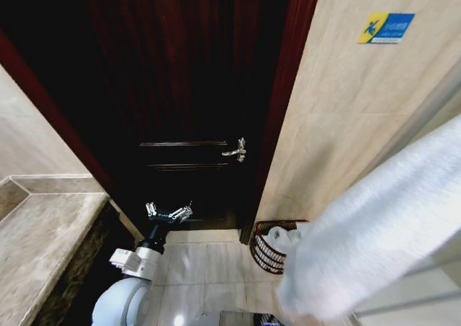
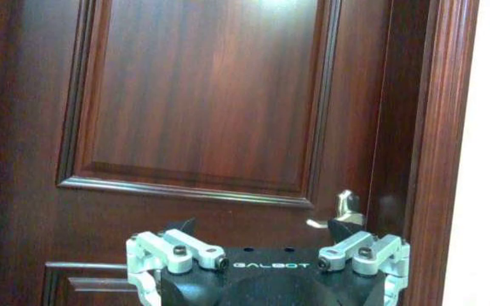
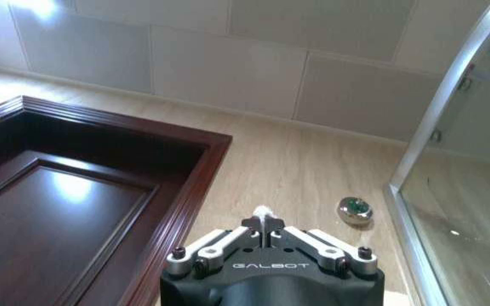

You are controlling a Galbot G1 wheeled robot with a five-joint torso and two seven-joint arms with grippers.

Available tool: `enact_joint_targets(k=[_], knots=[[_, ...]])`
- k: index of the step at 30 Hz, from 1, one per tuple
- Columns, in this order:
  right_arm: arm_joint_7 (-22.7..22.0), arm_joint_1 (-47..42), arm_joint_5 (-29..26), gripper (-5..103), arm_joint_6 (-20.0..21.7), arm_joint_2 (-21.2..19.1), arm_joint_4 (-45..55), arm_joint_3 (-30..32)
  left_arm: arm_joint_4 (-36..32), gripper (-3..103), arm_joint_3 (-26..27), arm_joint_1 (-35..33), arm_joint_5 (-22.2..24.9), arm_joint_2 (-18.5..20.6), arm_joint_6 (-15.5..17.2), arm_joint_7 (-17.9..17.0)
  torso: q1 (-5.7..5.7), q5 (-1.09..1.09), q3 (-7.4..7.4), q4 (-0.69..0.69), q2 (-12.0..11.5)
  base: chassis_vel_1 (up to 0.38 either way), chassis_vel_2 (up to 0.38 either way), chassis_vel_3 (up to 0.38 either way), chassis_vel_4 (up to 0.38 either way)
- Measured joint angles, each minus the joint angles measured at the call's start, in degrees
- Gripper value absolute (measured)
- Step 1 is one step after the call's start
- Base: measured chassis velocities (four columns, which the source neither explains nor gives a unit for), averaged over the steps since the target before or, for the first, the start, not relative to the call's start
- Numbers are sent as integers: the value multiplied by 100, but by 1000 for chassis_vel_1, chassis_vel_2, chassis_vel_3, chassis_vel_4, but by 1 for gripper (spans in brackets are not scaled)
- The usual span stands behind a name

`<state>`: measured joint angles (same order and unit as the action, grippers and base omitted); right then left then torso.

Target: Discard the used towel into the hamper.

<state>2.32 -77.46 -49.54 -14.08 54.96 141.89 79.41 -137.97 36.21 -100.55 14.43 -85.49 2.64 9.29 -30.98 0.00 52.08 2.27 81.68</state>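
Room: bathroom corner, with a dark red-brown panelled wooden door (image 1: 194,103) across the upper centre of the head view, beige tiled wall (image 1: 346,124) on the right, and a pale stone counter (image 1: 43,247) at lower left.
Towel: white fluffy cloth towel (image 1: 374,232), a broad band from the right edge down to the lower centre of the head view, close to the camera. It hangs raised, which I judge suits carrying it over a rim rather than dragging it.
Right gripper: right gripper (image 3: 269,237) sits at lower centre of the right wrist view, fingers pressed together with a small white tuft pinched at the tips; I take that to be the towel. It points up towards the tiled wall and a glass shower screen (image 3: 458,210).
Hamper: small round dark red-brown wire-rib hamper (image 1: 268,248) stands on the floor at lower centre-right of the head view, against the wall by the door frame, with white cloth already inside. The towel's lower edge overlaps its right side in the frame; whether they touch I cannot tell.
Left gripper: left gripper (image 1: 168,212) at lower centre-left of the head view, fingers spread wide, nothing held, facing the door and its silver lever handle (image 1: 235,150). Parked clear of the hamper, probably to leave the right arm room.
Stage: towel held aloft, not yet dropped.
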Motion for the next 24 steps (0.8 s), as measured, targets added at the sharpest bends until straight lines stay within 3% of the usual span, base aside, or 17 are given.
enact_joint_targets(k=[14,24], knots=[[199,455,-20,2,-169,-364,-593,-442,0,100,0,-1,0,0,0,0,5,0,-2,0,2,5,-11,-7,7],[253,1566,287,2,-306,-769,-1674,-1598,0,100,0,-1,0,0,0,0,4,1,-1,1,2,0,0,0,0]])
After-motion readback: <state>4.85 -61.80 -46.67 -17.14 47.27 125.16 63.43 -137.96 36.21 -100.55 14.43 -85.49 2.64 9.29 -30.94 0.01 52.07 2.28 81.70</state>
